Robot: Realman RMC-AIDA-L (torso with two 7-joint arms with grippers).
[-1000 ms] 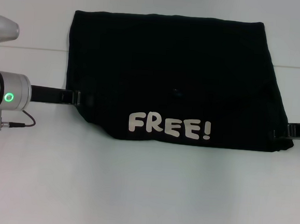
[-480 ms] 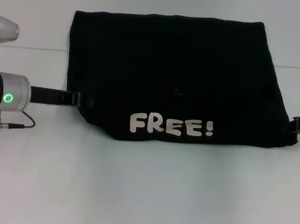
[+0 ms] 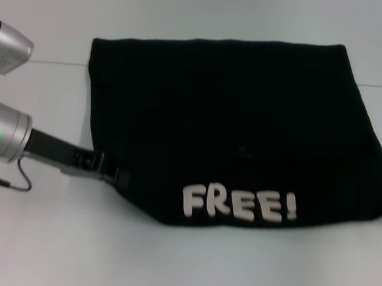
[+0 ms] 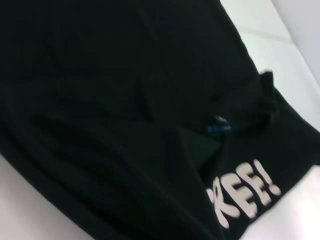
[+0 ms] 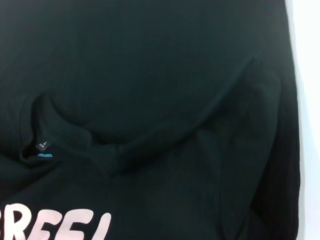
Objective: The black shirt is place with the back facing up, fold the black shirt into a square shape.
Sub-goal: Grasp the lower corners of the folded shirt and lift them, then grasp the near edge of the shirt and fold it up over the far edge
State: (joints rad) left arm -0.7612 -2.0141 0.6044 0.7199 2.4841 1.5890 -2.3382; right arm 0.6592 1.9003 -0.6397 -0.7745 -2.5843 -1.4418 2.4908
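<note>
Cloth is the whole worry here: the shirt (image 3: 232, 126) lies folded over on the desk (image 3: 181, 268), a broad black slab with the white lettering (image 3: 240, 204) on its upper layer along the near edge. It is not square as it lies; the near edge runs slantwise, higher toward the right, and the right side spreads out to the frame's border. Both wrist views show the collar with its small blue label, and soft ridges running across the layers around it.

The left hand (image 3: 109, 171) is at the shirt's near left corner, touching the cloth. It appears clenched on the edge, with the fingertips lost against the black fabric. The right hand is barely a dark blur at the head view's right border, and the right wrist view shows only cloth, but the hand is closed, most likely on the shirt.

The risk, as I judge it, is uneven pull. With one corner held and the other side running to the frame's border, a drag or lift from the left could skew the upper layer further, slide it off the layer beneath, or bunch the ridges near the collar into a hard crease. A thin pinch on slack fabric could also slip, dropping the corner short and leaving a lopsided fold.
</note>
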